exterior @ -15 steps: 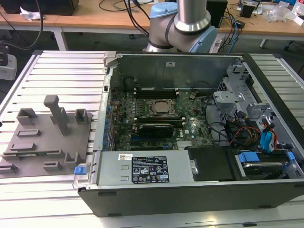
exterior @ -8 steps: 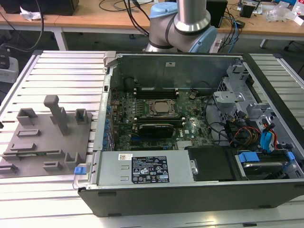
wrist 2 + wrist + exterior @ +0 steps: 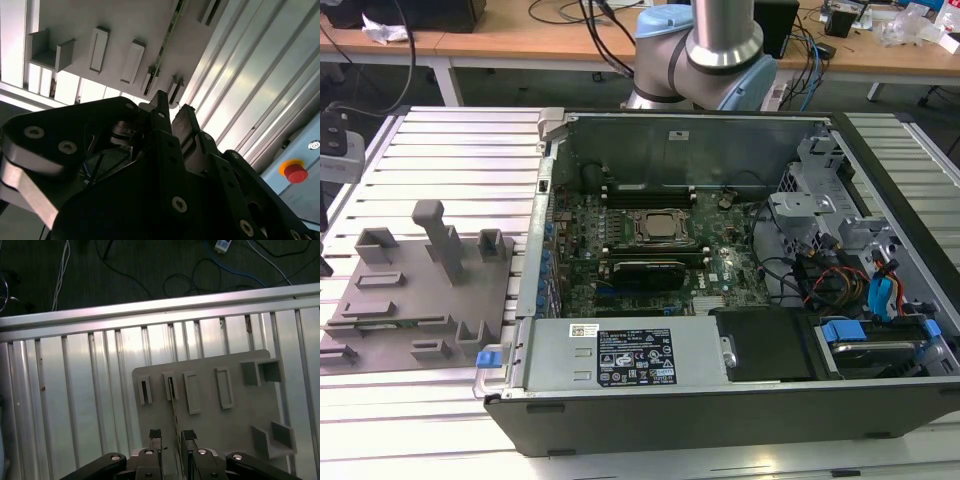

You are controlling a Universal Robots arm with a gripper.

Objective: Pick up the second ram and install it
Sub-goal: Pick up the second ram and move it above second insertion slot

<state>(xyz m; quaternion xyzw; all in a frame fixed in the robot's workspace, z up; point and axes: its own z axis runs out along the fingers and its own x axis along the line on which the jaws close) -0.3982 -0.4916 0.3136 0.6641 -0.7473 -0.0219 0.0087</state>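
The second ram [image 3: 173, 402] is a thin green stick standing on edge in a slot of the grey plastic tray [image 3: 210, 435]. In the second wrist view it shows as a narrow green line [image 3: 167, 37] across the tray [image 3: 125, 20]. My gripper [image 3: 171, 436] hovers over the tray, open, one fingertip on either side of the stick's line with a clear gap to each. The second wrist view has the same two dark fingertips [image 3: 161, 100] set apart above the stick's near end, with the gripper [image 3: 173, 107] empty.
The tray [image 3: 420, 290] lies on a ribbed aluminium table [image 3: 440, 150] on the exterior view's left. An open computer case [image 3: 720, 260] with its motherboard [image 3: 650, 240] fills the middle and right. The arm's base [image 3: 705, 60] stands behind it. A red stop button [image 3: 295, 172] sits nearby.
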